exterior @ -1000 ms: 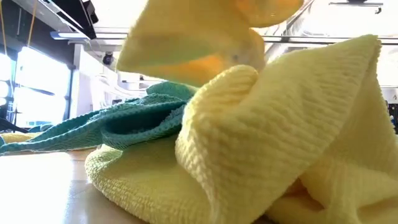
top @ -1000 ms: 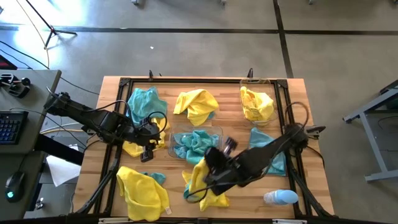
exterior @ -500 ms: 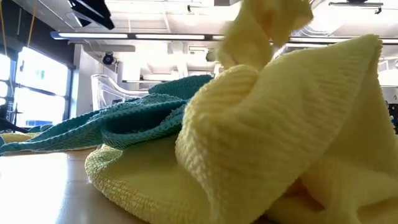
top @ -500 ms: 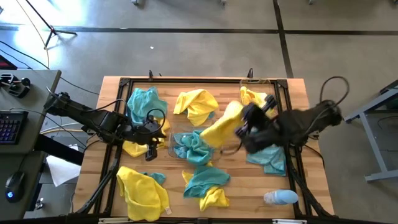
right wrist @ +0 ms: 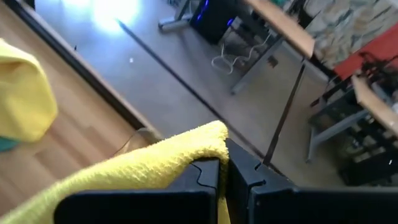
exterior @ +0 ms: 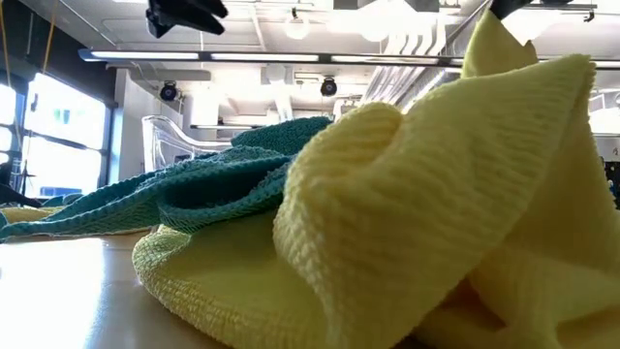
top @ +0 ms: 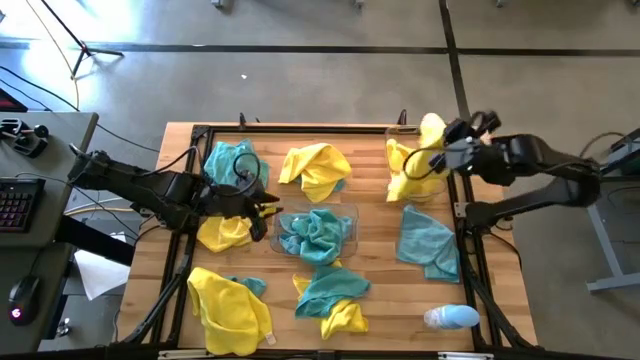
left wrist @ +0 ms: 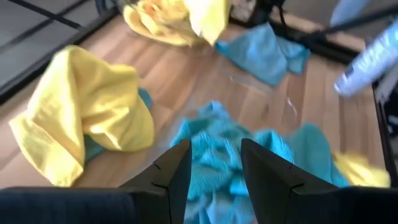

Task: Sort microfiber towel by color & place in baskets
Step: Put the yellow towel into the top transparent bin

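At the upper right of the worktop, we see the right pincer clamped on a yellow towel, holding it over the right-hand basket and its yellow cloths; half a second ago that towel hung near the middle. The center basket holds teal towels. The left pincer, fingers parted and empty, sits just left of that basket and has edged toward it. Other yellow and teal towels lie scattered where they were, a loose teal towel at right among them.
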